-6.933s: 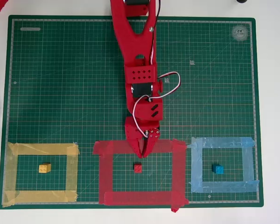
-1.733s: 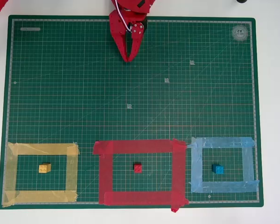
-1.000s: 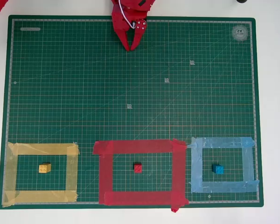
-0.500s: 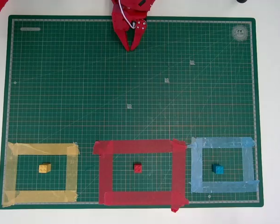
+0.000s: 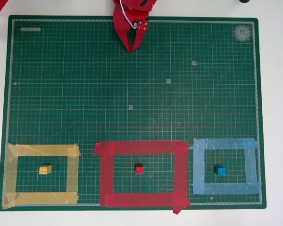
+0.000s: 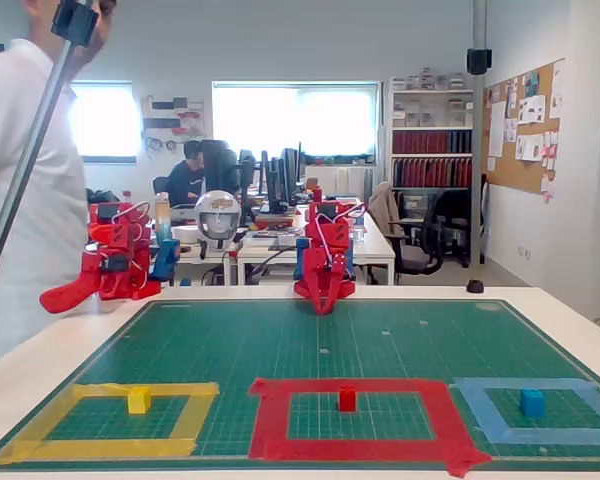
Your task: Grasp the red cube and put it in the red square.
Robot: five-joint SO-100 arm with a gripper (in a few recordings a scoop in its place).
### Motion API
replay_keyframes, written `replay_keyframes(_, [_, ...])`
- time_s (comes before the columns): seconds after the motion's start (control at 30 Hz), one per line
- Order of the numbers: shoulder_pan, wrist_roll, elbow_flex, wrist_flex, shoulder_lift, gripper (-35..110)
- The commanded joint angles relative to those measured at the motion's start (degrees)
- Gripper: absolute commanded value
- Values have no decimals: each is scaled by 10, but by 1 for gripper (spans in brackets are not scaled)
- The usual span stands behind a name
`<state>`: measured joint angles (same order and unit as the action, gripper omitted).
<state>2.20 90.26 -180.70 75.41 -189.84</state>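
The red cube (image 5: 139, 169) (image 6: 347, 399) sits on the green mat inside the red square (image 5: 108, 172) (image 6: 270, 415), roughly at its middle, touching no tape. My red gripper (image 5: 132, 48) (image 6: 325, 310) is folded back at the mat's far edge, far from the cube, fingers pointing down at the mat. The fingertips meet at a point with nothing between them.
A yellow cube (image 5: 45, 169) lies in a yellow tape frame (image 5: 12, 174) to the left. A blue cube (image 5: 220, 171) lies in a light blue tape frame (image 5: 198, 169) to the right. The green cutting mat (image 5: 85, 94) covers the table. A person stands at the left in the fixed view.
The arm drew back from the red square's top strip to the far edge of the mat. Over the last second nothing has moved; the red cube stays put.
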Motion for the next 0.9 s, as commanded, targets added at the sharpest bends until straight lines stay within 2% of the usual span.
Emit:
replay_keyframes(0.0, [12, 9, -4, 13, -21, -1])
replay_keyframes(0.87, [12, 9, -4, 13, -21, -1])
